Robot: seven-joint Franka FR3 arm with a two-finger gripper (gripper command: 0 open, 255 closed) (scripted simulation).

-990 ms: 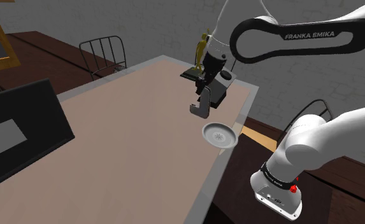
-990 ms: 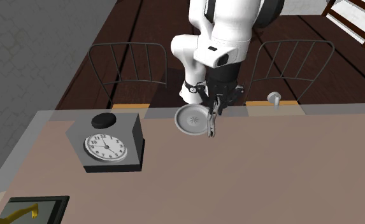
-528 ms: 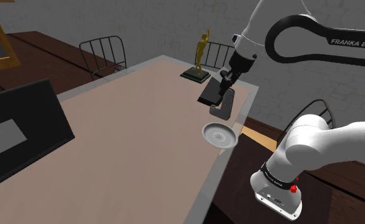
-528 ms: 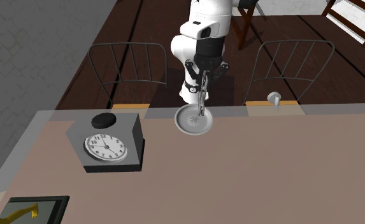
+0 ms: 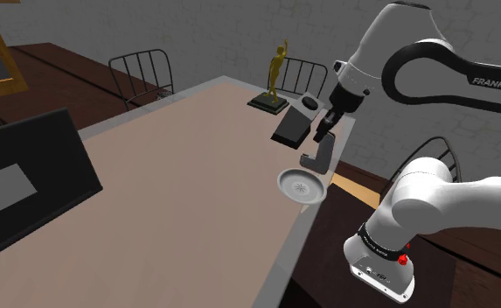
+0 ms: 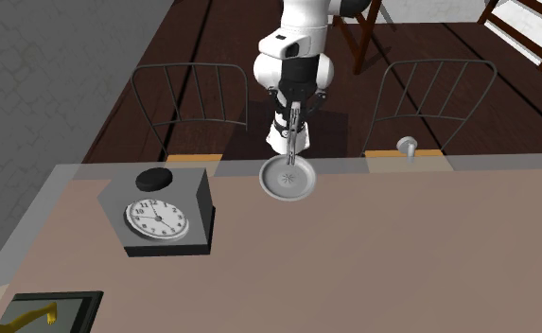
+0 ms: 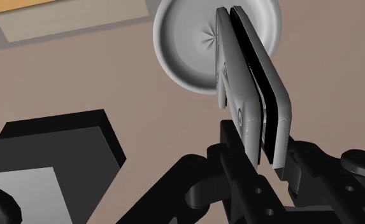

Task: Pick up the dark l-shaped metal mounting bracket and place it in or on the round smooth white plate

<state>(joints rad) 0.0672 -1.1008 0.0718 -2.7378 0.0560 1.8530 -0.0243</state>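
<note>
In the shoulder view, from the left, a dark flat screen (image 5: 25, 171) stands on the brown table (image 5: 178, 184); further on, a golden figurine (image 5: 277, 66) and a dark clock block (image 5: 290, 129) are near the far edge. Next, the grey L-shaped bracket (image 5: 320, 150) hangs upright in the air just above the white plate (image 5: 296, 191). The black gripper (image 5: 327, 127) is clamped on the bracket's upper part.
</note>
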